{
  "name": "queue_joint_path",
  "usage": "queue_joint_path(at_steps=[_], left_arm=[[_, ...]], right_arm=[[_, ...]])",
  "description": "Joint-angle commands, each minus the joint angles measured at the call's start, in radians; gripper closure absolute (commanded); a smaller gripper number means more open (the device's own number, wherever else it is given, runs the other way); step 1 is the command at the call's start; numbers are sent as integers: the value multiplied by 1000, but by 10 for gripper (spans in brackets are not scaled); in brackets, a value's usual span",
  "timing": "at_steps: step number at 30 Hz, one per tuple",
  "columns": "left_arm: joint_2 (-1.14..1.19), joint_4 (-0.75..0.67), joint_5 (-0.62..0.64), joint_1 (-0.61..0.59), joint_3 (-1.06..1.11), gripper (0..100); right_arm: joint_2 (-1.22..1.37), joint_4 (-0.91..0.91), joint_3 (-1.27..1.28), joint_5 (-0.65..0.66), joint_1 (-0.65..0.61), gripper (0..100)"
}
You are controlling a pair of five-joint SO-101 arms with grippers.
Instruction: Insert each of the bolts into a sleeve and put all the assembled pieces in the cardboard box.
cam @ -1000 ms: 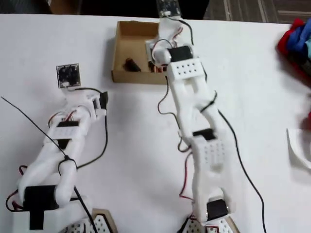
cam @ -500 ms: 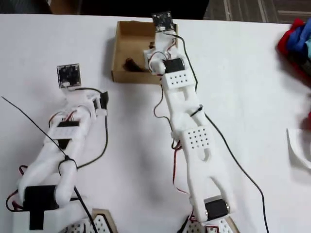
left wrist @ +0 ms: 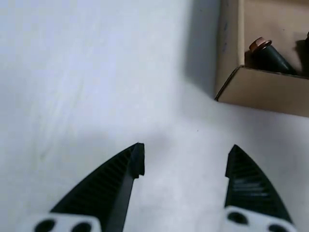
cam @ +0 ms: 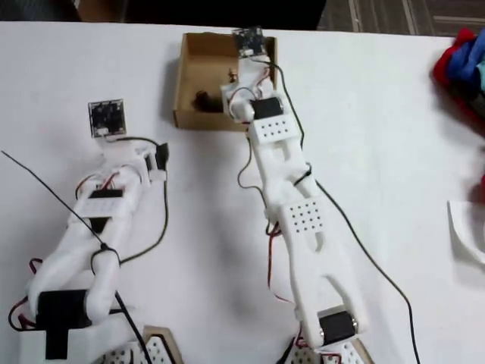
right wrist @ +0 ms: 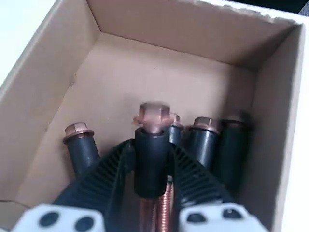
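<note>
White worktop [cam: 394, 114] holds the cardboard box [right wrist: 193, 34] with several assembled pieces [right wrist: 79, 147] lying inside; right gripper [right wrist: 150, 147], over the box, pinches another sleeved bolt [right wrist: 150, 166], probably the last to release; left gripper [left wrist: 186, 147] hovers spread nearby.

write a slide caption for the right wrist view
Right gripper holds a sleeved bolt over the cardboard box, with other assembled pieces already inside.

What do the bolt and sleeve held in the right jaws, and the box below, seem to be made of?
The bolt: probably metal with a copper-coloured finish; reddish sheen on hex head and thread.
The sleeve: likely black rubber or plastic; matte, smooth, no glint.
The box: brown cardboard; dull walls, creased corners.
</note>
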Motion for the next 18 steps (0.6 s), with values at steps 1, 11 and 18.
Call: queue_joint_path(at_steps=[1,11,18], left_arm=[[2,-18,-2,-3,-45,718],[2,-18,-2,-3,-45,718],[2,-18,-2,-3,-45,718]], right_arm=[[-91,-27,-61,6,-7,975],[-147,-28,-57,3,-25,975],[-166,-28,-61,2,-68,975]])
